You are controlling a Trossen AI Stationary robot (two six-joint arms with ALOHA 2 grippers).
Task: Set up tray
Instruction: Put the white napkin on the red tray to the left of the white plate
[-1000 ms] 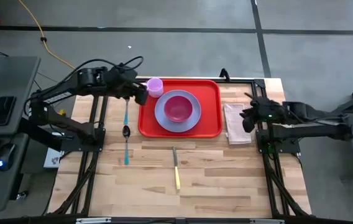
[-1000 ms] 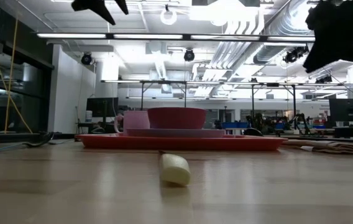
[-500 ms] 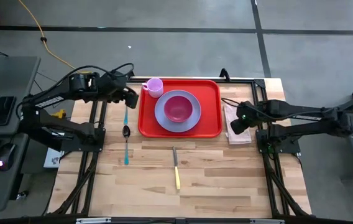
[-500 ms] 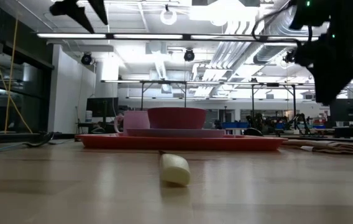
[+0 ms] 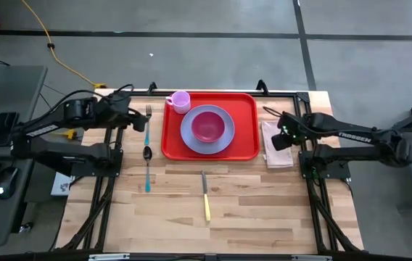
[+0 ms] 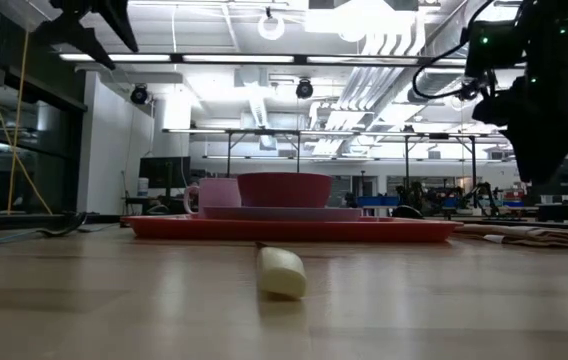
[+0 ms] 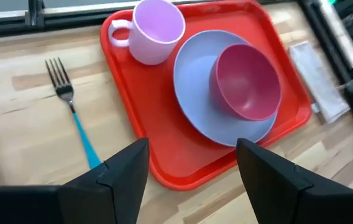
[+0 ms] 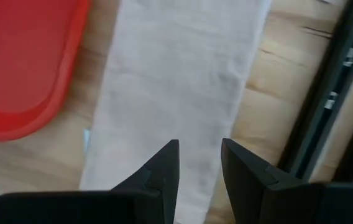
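The red tray [image 5: 246,148] lies at the table's far middle. On it are a lavender plate [image 5: 191,138] holding a magenta bowl [image 5: 207,126], and a pink cup [image 5: 180,101] in the far left corner. My left gripper [image 5: 128,116] hangs open high over the table's left edge, left of the tray [image 7: 164,124], with nothing between its fingers. My right gripper [image 8: 199,163] points down above a white napkin [image 8: 176,81] that lies flat right of the tray. Its fingers stand a little apart, and in the low view it is clear of the napkin [image 6: 534,236].
A teal-handled fork [image 5: 148,116] and a spoon [image 5: 147,154] lie end to end just left of the tray. A yellow-handled knife [image 5: 206,197] lies near the table's middle front. Black frame rails [image 8: 325,106] run beside the napkin.
My left gripper has drawn back from the pink cup toward the table's left edge, still open; the cup stays on the tray. My right gripper has tipped to point downward and sunk toward the napkin.
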